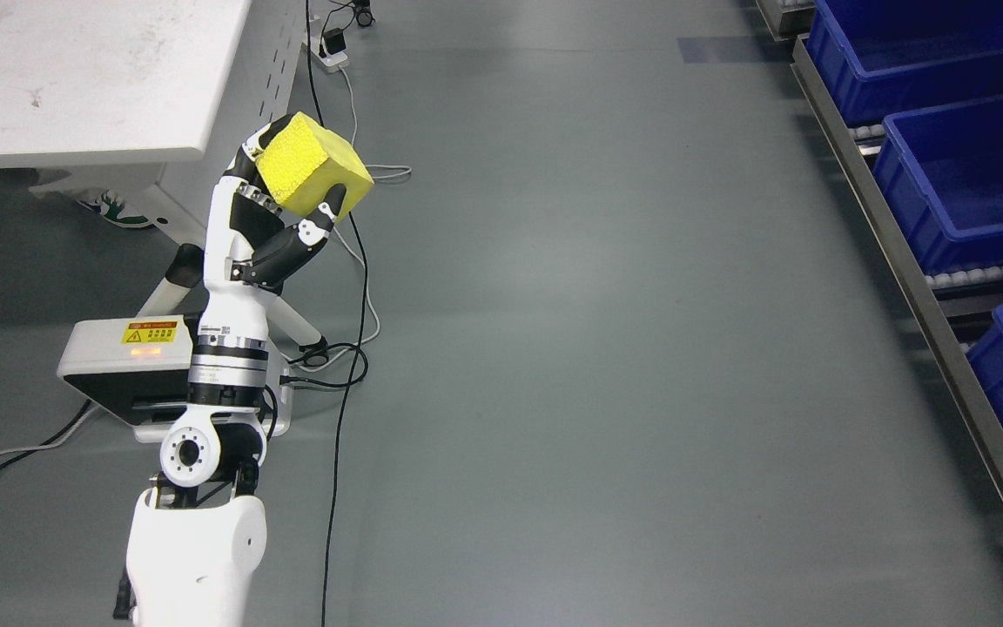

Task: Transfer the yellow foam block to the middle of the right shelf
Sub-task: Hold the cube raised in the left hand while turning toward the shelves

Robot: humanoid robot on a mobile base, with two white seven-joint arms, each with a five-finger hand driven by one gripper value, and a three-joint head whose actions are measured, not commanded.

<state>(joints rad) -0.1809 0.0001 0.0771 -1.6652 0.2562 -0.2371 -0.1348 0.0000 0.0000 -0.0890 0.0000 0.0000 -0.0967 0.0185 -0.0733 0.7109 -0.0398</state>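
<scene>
- White worn tabletop (75, 70) at upper left, w/ a white device box carrying a yellow warning label (123, 357) on the grey floor below it.
- Left hand (271, 222), white and black, raised off the floor, fingers (314, 228) wrapped round the yellow foam cube (314, 170).
- Black cables (349, 348) trail just beside the arm.
- Blue plastic bins (963, 174) on the metal shelf rack (919, 287), far right, well apart from the cube.
</scene>
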